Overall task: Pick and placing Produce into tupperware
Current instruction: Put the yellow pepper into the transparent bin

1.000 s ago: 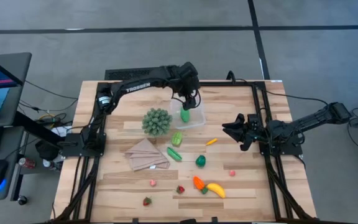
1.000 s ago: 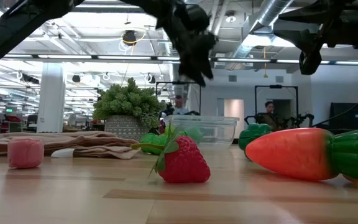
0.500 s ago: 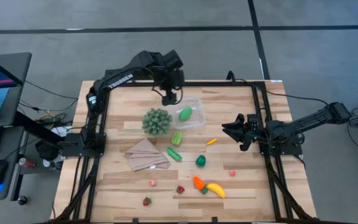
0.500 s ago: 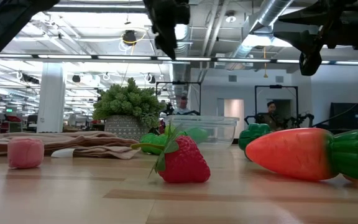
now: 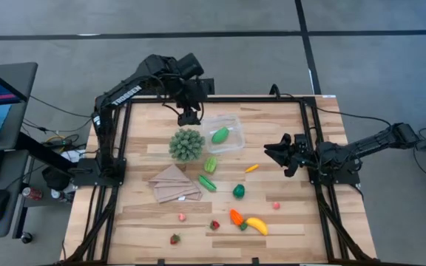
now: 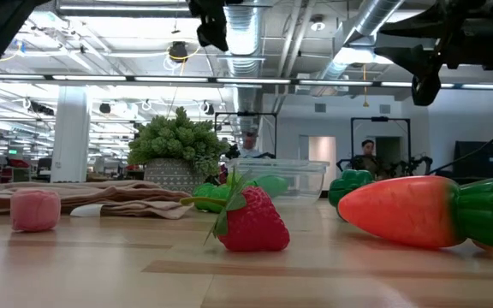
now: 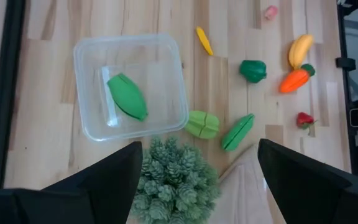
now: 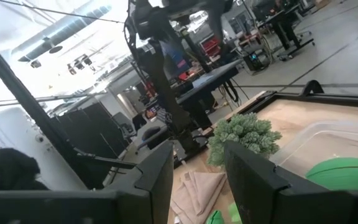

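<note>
Hovering empty with jaws apart above the table's far edge, the left gripper (image 5: 188, 115) has one green pod (image 7: 127, 96) in the clear tub (image 7: 86, 56); the ridged green piece (image 7: 204, 124) just beside it looks the sensible next pick, approached straight down.

One piece of lettering can be made out: the brand TROSSEN is printed in white capitals along the dark upper link of the left arm (image 5: 126, 94), seen from above at the far left of the table (the letters run slantwise up the link). No other text, number or sign can be read in any view.
</note>
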Controlling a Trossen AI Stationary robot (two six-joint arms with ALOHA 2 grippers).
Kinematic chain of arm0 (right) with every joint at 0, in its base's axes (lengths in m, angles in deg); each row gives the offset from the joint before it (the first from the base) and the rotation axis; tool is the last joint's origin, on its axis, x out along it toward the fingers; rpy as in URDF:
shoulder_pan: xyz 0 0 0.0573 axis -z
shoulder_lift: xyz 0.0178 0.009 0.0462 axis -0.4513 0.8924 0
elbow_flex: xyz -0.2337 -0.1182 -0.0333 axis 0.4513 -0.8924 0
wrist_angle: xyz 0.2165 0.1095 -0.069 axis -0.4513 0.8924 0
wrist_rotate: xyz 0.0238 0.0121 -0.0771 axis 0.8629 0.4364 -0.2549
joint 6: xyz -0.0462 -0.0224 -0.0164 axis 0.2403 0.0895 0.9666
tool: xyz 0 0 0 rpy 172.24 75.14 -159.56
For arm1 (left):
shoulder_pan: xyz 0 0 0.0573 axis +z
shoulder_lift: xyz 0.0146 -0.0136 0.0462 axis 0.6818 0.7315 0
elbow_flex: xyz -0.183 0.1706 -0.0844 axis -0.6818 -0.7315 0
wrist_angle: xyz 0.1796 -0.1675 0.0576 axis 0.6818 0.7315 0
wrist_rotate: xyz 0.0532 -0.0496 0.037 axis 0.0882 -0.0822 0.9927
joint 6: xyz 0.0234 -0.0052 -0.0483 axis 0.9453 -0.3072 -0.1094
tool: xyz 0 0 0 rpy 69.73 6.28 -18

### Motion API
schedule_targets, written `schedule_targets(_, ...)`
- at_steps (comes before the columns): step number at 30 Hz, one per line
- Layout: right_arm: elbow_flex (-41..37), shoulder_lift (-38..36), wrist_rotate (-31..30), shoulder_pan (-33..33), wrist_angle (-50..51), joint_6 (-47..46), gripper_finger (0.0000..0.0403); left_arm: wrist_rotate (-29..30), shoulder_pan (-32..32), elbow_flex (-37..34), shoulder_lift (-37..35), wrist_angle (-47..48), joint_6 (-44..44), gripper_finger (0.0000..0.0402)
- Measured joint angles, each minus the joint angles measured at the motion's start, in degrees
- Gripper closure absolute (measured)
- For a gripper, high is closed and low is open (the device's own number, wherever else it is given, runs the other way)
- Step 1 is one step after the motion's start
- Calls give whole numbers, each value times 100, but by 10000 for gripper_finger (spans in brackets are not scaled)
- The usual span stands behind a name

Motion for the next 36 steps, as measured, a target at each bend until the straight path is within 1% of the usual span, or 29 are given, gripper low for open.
schedule_targets(17,0,-2,20,4,65,-2,267,55,-26,0,-882,166,-172,91)
schedule_targets(22,0,0,22,4,102,-2,267,320,-126,0,-1113,166,-193,91)
schedule_targets(30,0,-1,22,4,109,74,267,550,-359,0,-1422,155,-195,91)
schedule_targets(36,0,0,24,4,318,85,267,920,-571,0,-1681,146,-319,91)
